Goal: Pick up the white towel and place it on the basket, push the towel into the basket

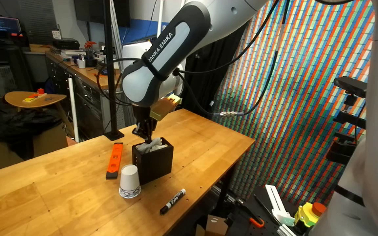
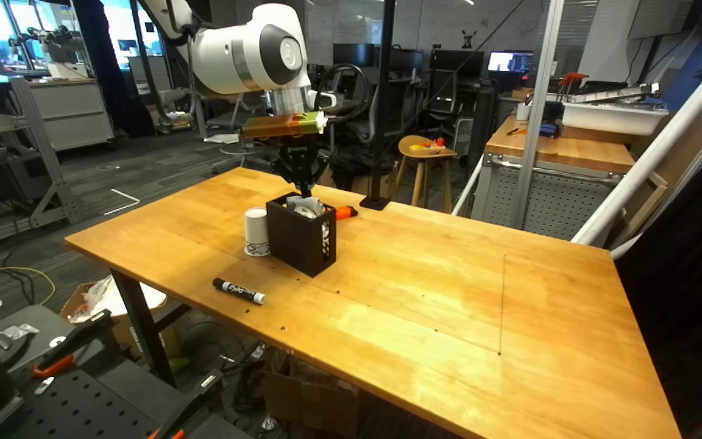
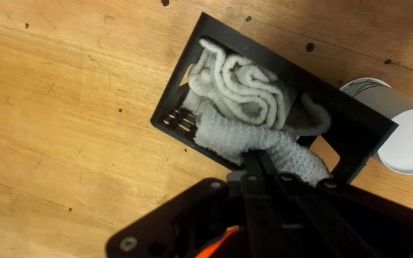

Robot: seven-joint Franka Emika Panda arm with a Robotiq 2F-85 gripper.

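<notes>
A: Where's the towel (image 3: pixel 249 122) at?
B: In the basket (image 1: pixel 156 165), bunched in folds. Basket is upright on the counter (image 2: pixel 448 286), upside-down cup (image 1: pixel 130 180) just beside it, marker (image 2: pixel 238 291) well apart. I'd call pick and place done.
A: And the fingers (image 3: pixel 252 166)?
B: Closed together, tips down on a greyer stretch of towel near one long wall. Can't tell if they pinch any of it.
A: So it's the push now?
B: My read, yes. Off-white folds across from the tips sit inside the walls. Greyer stretch rides about level with the rim in both exterior views. Can't tell if that's all one piece.
A: What's left?
B: Probably press that high stretch deeper, then lift out without dragging it up. Nothing hangs over the outside that I can see. Rough guess: last of three steps, mostly through it.
</notes>
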